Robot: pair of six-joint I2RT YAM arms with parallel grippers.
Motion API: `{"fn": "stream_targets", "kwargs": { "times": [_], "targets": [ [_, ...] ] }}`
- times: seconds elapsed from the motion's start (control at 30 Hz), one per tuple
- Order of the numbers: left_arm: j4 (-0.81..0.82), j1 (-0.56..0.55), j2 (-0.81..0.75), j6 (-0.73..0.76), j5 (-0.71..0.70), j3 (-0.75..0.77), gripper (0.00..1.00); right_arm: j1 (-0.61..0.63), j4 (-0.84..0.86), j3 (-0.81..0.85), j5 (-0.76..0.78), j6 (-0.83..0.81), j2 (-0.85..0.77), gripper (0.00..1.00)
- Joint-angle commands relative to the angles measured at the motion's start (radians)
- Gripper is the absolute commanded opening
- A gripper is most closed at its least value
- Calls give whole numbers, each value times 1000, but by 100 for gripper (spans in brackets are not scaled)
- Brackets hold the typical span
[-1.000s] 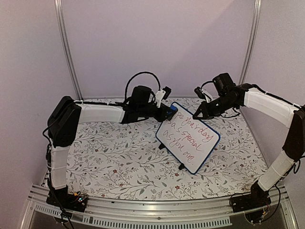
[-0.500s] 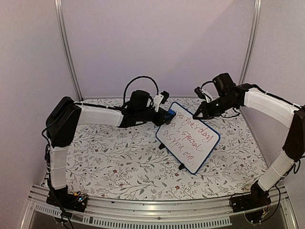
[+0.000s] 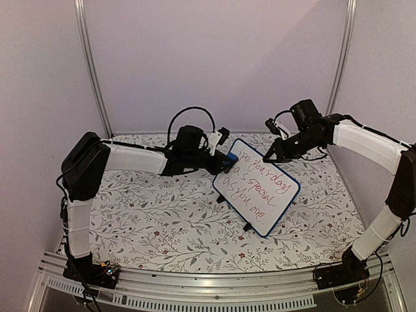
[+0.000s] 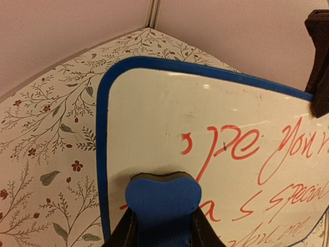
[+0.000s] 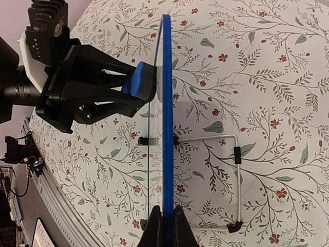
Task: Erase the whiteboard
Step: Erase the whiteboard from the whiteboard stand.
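Note:
The whiteboard (image 3: 257, 187) stands tilted on the floral table, blue-framed, covered in red handwriting (image 4: 241, 146). My left gripper (image 3: 224, 158) is shut on a blue eraser block (image 4: 163, 206), whose dark pad presses against the board's upper left corner; that corner of the board (image 4: 149, 118) is wiped white. My right gripper (image 3: 269, 156) is shut on the board's top edge, the blue frame (image 5: 166, 128) pinched between its fingers (image 5: 154, 226). In the right wrist view the board shows edge-on, with the eraser (image 5: 140, 81) touching its face.
A wire stand (image 5: 234, 170) with black feet props the board from behind. The floral tablecloth (image 3: 156, 214) covers the table. Pink walls and metal posts (image 3: 91, 71) close in the back and sides.
My left gripper with the eraser has slid a little left and down along the board's top corner. The right arm and the board have stayed still.

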Motion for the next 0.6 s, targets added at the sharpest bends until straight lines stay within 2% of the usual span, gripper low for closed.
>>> {"fn": "stream_targets", "kwargs": {
  "times": [0.0, 0.13, 0.27, 0.57],
  "targets": [
    [-50, -15, 10, 2, -1, 83, 0, 18, -23, -11, -65, -30, -29, 0],
    [-95, -15, 44, 14, -1, 173, 0, 18, -27, -9, -66, -30, -27, 0],
    [-103, -16, 59, 13, 6, 196, 0, 19, -25, -13, -65, -30, -29, 0],
    [-66, -25, 24, -2, -14, 52, 0, 18, -23, -14, -64, -30, -29, 0]
  ]
}}
